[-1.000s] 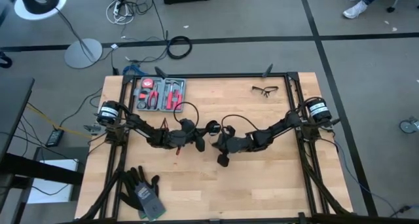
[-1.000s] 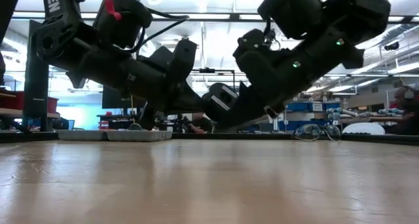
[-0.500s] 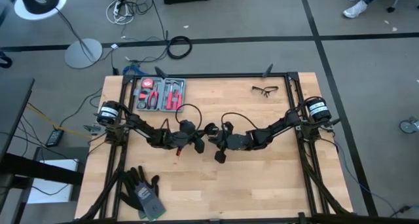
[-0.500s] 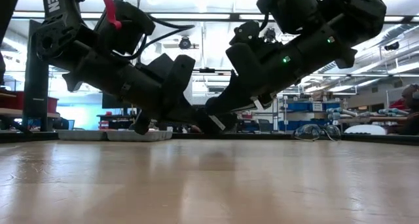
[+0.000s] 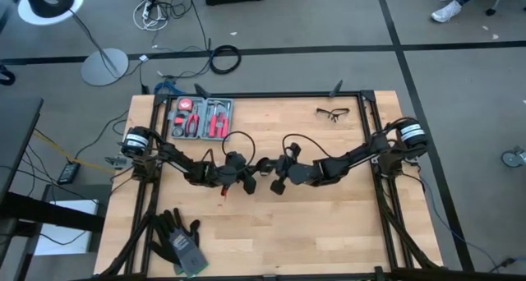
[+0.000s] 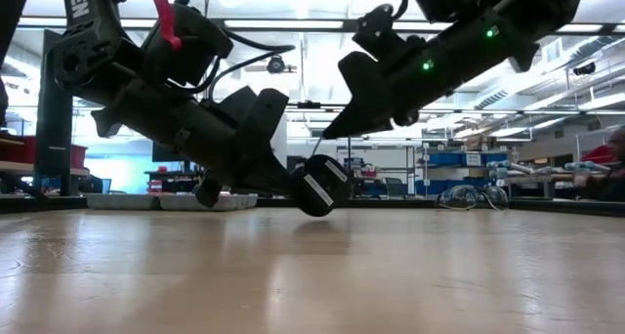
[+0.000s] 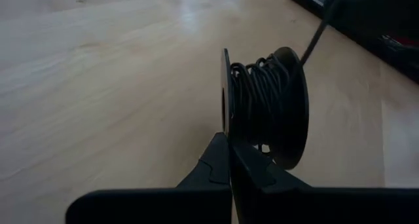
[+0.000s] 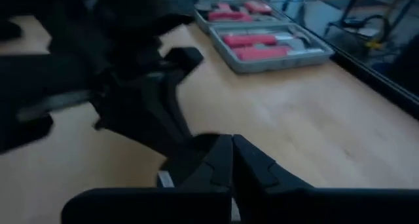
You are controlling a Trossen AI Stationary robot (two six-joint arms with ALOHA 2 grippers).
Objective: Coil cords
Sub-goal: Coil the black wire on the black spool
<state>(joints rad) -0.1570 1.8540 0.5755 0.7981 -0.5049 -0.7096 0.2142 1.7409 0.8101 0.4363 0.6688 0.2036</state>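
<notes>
The right gripper (image 5: 278, 185) has moved a little toward the far edge of the table (image 5: 329, 232) and risen since a second ago, and the puck (image 6: 319, 185) that sat hidden between the two arms now hangs in plain sight just above the wood in the low view. The left gripper (image 5: 261, 165) has hardly shifted; it sits near the middle of the table, fingers (image 7: 219, 164) pinched together on the rim of the puck (image 7: 265, 106), which stands on edge with thin black cord (image 7: 256, 93) wound round it (one strand runs off upward from the coil, and where it ends I cannot tell). The right gripper (image 8: 230, 160) is just beside it, fingers clamped tight; whether the strand is caught between them does not show.

The table is pale wood planking in a black frame. Near its far left corner lies a grey tool tray (image 5: 201, 118) with red-handled tools, and safety glasses (image 5: 332, 112) rest near the far right corner. A pair of dark gloves (image 5: 177, 238) lies at the near left corner. Around the table is grey floor crossed by dark lines, with a ring of black cable (image 5: 224, 59) and a white cable bundle (image 5: 148, 14) beyond the far edge, a round lamp base (image 5: 104, 66), and a person's shoe (image 5: 448, 12) at the far right. The low view looks into a workshop with shelving and strip lights.
</notes>
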